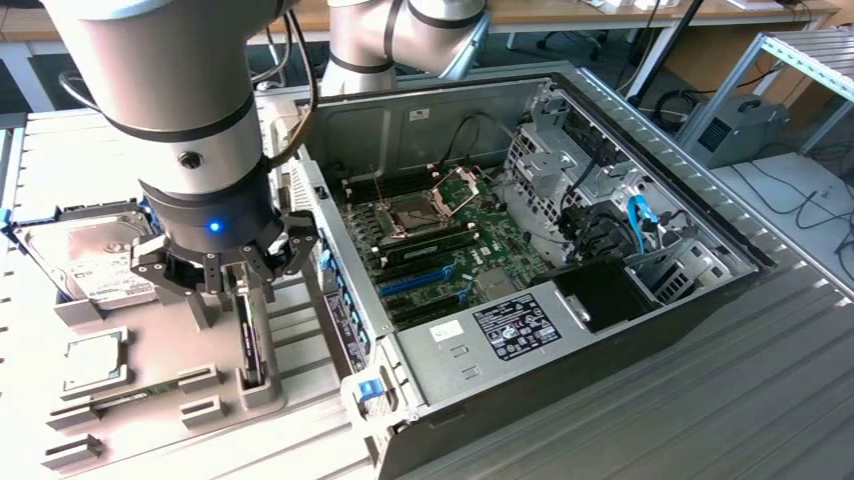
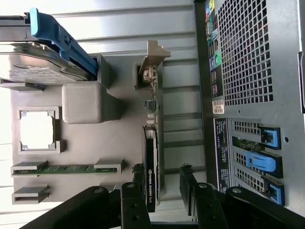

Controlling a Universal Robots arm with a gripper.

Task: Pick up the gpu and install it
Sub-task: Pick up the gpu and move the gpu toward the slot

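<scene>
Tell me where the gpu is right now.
The gpu stands on edge in the grey parts tray on the exterior view's left, beside the open computer case, directly under the open gripper.

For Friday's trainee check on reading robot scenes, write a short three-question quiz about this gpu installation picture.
1. True or false: the hand is shut on the gpu.
2. The gpu is: A) raised in the air; B) on edge in a grey holder beside the computer case; C) lying flat on a shelf.
3. Which white-labelled part lies on the tray?
Key: 1 false, it is open; 2 B; 3 hard drive.
</scene>
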